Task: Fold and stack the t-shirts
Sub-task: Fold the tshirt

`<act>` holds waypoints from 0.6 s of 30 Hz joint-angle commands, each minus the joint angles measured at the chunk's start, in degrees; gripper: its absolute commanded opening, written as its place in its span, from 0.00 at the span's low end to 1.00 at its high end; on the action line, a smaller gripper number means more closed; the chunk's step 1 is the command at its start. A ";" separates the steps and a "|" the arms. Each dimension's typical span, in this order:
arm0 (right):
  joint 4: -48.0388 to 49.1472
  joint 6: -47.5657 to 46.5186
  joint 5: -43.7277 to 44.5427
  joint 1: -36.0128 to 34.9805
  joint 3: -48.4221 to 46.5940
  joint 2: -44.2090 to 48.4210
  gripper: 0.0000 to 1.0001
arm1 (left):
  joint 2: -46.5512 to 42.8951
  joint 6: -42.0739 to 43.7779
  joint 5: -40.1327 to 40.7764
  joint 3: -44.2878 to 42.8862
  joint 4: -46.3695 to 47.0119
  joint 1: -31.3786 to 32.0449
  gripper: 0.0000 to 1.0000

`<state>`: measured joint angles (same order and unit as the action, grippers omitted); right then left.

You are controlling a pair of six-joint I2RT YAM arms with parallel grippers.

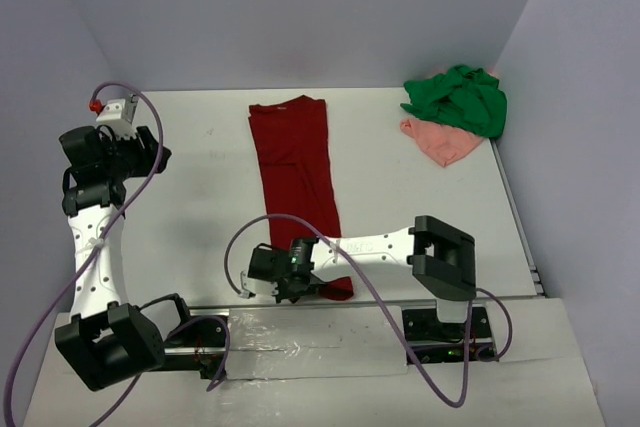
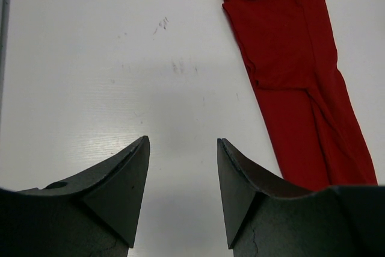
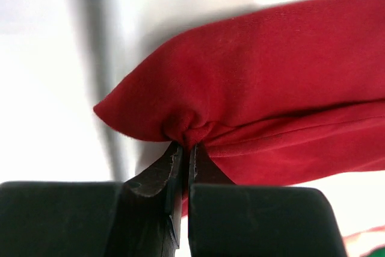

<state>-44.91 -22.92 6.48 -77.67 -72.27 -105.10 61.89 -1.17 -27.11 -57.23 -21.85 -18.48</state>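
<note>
The right gripper [image 3: 185, 147], fingers pressed together, pinches the near corner of the dark red t-shirt [image 1: 295, 162], 1 long folded strip on the desk [image 1: 200, 217]. Light, limp cloth, probably best taken at corners. Left of the t-shirt, the left gripper [image 2: 183, 142] holds nothing, fingers spread.

The left arm [image 1: 95, 237] reaches up and forward on its own side, elbow bent, its left tool [image 2: 183, 142] hanging with jaws parted, while the right arm [image 1: 370, 247] stretches low across toward the left, its right tool [image 3: 185, 146] pinched tight on a corner of the dark red t-shirt [image 3: 258, 82].
</note>
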 commanded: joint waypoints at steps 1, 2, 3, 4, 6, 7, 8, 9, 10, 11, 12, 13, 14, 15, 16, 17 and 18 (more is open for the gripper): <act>-7.72 2.00 -6.13 -1.43 -6.29 5.43 0.00 | 0.69 0.55 -2.94 -1.56 -1.18 -0.42 0.57; -8.44 2.17 -6.13 -1.52 -7.09 5.87 0.00 | 1.21 0.55 -3.21 -1.74 -1.44 -0.50 0.57; -9.31 2.52 -5.95 -1.52 -7.97 6.65 0.00 | 1.39 0.55 -3.47 -1.92 -1.79 -0.50 0.57; -9.93 2.61 -5.43 -1.52 -9.71 7.01 0.00 | 1.57 0.55 -3.73 -2.18 -2.06 -0.42 0.57; -10.29 1.83 -0.81 -1.43 -11.31 8.06 0.00 | 1.74 0.55 -4.17 -2.36 -2.32 -0.42 0.57; -9.77 1.30 1.32 -1.35 -11.40 8.33 0.00 | 1.83 0.55 -4.26 -2.36 -2.32 -0.42 0.57; -9.24 0.60 3.26 -0.65 -11.40 8.51 0.00 | 1.83 0.55 -4.44 -2.36 -2.41 -0.50 0.57; -8.71 -0.10 4.93 -0.12 -11.40 8.42 0.00 | 1.83 0.55 -4.61 -2.36 -2.41 -0.42 0.57; -7.58 -1.24 7.12 0.49 -11.66 7.81 0.00 | 2.01 0.55 -4.70 -2.36 -2.41 -0.42 0.57; -7.13 -1.69 7.66 1.98 -12.10 7.37 0.00 | 2.01 0.55 -4.70 -2.44 -2.41 -0.42 0.57; -6.52 -2.56 7.84 2.78 -13.06 6.76 0.00 | 2.10 0.55 -4.79 -2.53 -2.50 -0.42 0.57; -5.99 -3.18 8.11 3.48 -13.33 5.62 0.00 | 2.18 0.55 -4.88 -2.53 -2.50 -0.42 0.57; -5.20 -3.80 8.81 4.01 -13.51 5.00 0.00 | 2.18 0.55 -4.97 -2.53 -2.59 -0.50 0.57; -3.54 -5.11 9.68 5.15 -13.69 4.47 0.00 | 2.18 0.55 -4.97 -2.53 -2.67 -0.42 0.57; -2.91 -5.90 10.39 5.77 -13.95 3.77 0.00 | 2.10 0.55 -5.05 -2.53 -2.68 -0.42 0.57; -2.12 -6.43 11.44 6.47 -14.30 2.46 0.00 | 2.18 2.56 -4.97 -2.53 -2.76 -0.50 0.57; -1.07 -6.79 12.15 7.96 -14.74 1.83 0.00 | 2.18 2.58 -5.05 -2.53 -2.76 -0.50 0.57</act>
<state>-50.35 -26.61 14.04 -72.05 -84.07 -101.03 63.92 -0.60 -30.41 -57.23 -24.62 -18.48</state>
